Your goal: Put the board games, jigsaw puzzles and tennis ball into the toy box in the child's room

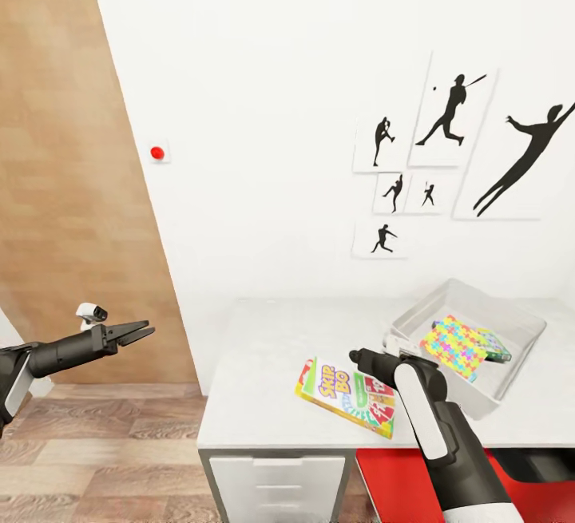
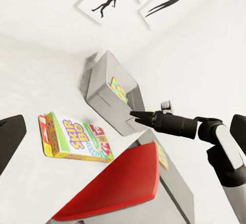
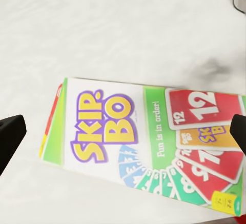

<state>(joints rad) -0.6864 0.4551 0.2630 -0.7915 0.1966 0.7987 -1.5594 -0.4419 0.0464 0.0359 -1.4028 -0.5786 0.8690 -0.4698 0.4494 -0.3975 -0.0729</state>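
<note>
A SKIP-BO board game [image 1: 347, 395] lies flat on the table [image 1: 263, 363], left of the toy box [image 1: 511, 323]. The same board game [image 3: 138, 142] sits right under my right gripper [image 1: 361, 360], which hangs just above it, open, with a finger [image 3: 10, 137] at either end of the box. The toy box is a light-grey tub holding a colourful jigsaw puzzle [image 1: 454, 345] and another flat box [image 1: 497, 347]. My left gripper [image 1: 142, 333] is off the table's left end, over the floor, open and empty. The bed and the tennis ball are out of view.
A red chair seat [image 1: 415, 475] is tucked under the table's front edge beside my right arm. White drawers [image 1: 279, 483] stand below the table top. Behind the table is a white wall with silhouette posters [image 1: 451, 108], and a wooden panel [image 1: 56, 188] at the left.
</note>
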